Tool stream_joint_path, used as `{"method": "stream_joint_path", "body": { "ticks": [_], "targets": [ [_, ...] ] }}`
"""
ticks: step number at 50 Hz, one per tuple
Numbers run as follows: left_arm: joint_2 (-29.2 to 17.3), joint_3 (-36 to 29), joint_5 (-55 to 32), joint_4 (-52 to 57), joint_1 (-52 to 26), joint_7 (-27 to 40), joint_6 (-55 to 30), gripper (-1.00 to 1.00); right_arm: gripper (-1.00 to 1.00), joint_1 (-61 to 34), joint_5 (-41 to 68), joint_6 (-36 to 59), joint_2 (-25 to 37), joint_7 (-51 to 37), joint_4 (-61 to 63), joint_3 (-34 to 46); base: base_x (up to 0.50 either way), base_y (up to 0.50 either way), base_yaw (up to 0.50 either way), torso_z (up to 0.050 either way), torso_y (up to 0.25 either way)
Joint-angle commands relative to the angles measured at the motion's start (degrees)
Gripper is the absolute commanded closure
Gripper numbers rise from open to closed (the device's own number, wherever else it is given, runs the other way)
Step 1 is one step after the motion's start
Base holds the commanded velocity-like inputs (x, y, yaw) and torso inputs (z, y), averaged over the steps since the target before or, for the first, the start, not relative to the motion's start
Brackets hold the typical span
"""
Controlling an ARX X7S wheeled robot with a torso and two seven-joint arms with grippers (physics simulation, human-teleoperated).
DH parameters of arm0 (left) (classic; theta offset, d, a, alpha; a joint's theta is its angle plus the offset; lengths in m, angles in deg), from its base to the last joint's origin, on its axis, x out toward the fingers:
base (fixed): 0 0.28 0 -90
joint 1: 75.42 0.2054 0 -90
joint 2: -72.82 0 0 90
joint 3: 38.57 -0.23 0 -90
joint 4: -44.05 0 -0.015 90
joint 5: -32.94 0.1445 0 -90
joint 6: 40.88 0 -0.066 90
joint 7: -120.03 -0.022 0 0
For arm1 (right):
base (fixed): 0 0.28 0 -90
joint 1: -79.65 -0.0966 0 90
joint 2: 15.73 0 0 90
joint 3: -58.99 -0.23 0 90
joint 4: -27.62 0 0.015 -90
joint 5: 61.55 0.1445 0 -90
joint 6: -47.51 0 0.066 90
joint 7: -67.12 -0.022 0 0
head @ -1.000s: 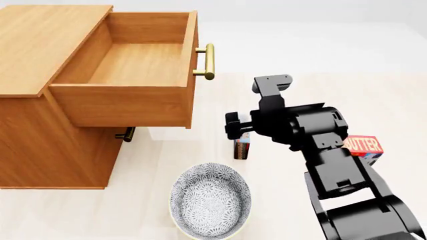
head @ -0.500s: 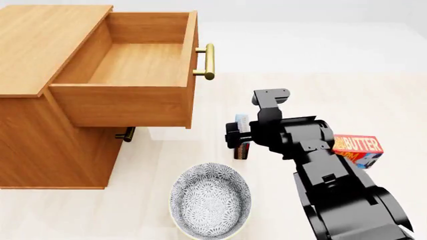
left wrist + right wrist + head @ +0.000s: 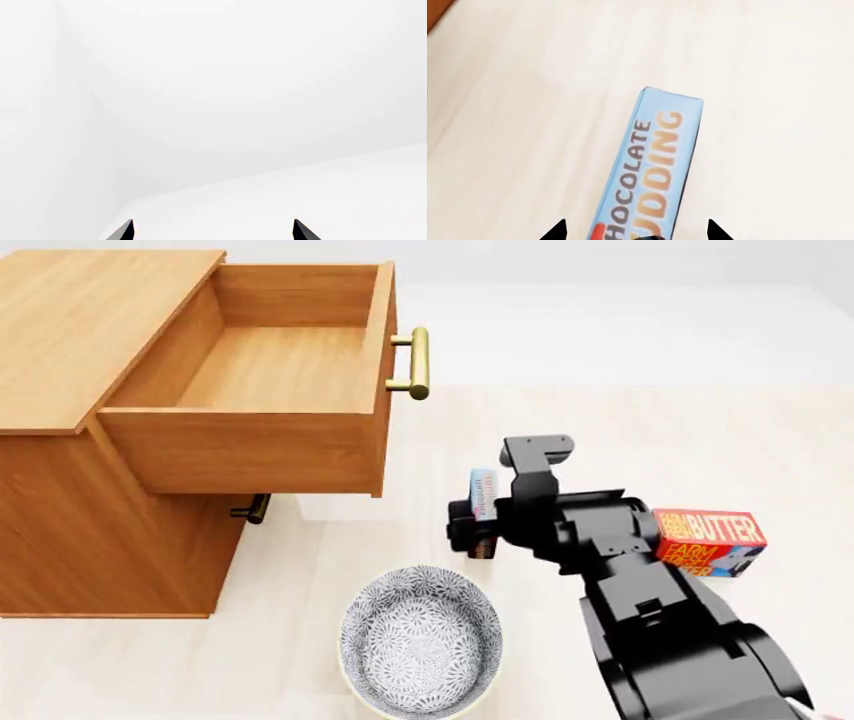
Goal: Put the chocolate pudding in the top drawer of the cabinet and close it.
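Sitting big at the left: the cabinet [image 3: 80, 440], honey-brown wood, the largest thing here.
Top drawer: the top drawer [image 3: 267, 370] is pulled out and wide open, with a brass handle [image 3: 416, 363] on its front.
Bowl: a patterned bowl [image 3: 420, 638] sits on the floor in front of the cabinet, near the right arm.
Butter box: a red butter box [image 3: 710, 540] lies just beside the right arm, on its far side from the cabinet.
Right hand: the right gripper [image 3: 637, 232] has its two black tips spread apart. The box stands between them. I cannot tell if the tips press on it.
Chocolate pudding: the chocolate pudding [image 3: 654, 170] stands on edge on the pale floor [image 3: 507, 150], right of the drawer and past the bowl.
Its look: thin, light blue, with brown and orange letters.
Left hand: the left gripper [image 3: 212, 231] shows two tips apart, with only white space around.
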Motion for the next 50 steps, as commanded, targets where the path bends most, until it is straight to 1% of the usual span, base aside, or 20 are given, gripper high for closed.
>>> {"method": "stream_joint_path", "body": {
  "ticks": [1, 16, 27, 28, 50],
  "targets": [
    [0.0, 0.0, 0.0, 0.0, 0.0, 0.2, -0.2, -1.0, -1.0, 0.8, 3.4, -0.6, -0.1, -0.5, -0.2, 2.7, 0.0, 0.0, 0.0, 0.0, 0.0],
    [0.1, 1.4, -0.4, 0.2, 0.8, 0.9, 1.2, -1.0, -1.0, 1.1, 4.0, -0.7, -0.1, -0.7, -0.3, 3.2, 0.0, 0.0, 0.0, 0.0, 0.0],
    [0.2, 1.6, -0.6, 0.1, 0.7, 1.3, 0.6, -1.0, -1.0, 1.6, 4.8, -1.0, -0.1, -0.9, -0.3, 3.8, 0.0, 0.0, 0.0, 0.0, 0.0],
    [0.2, 1.5, -0.6, 0.1, 0.6, 1.3, 0.5, -1.0, 1.0, 1.6, 4.8, -1.0, -0.1, -0.8, -0.3, 3.6, 0.0, 0.0, 0.0, 0.0, 0.0],
    [0.2, 1.4, -0.6, 0.0, 0.6, 1.2, 0.4, -1.0, 1.0, 1.6, 4.2, -0.8, -0.1, -1.2, -0.2, 2.8, 0.0, 0.0, 0.0, 0.0, 0.0]
  ]
}}
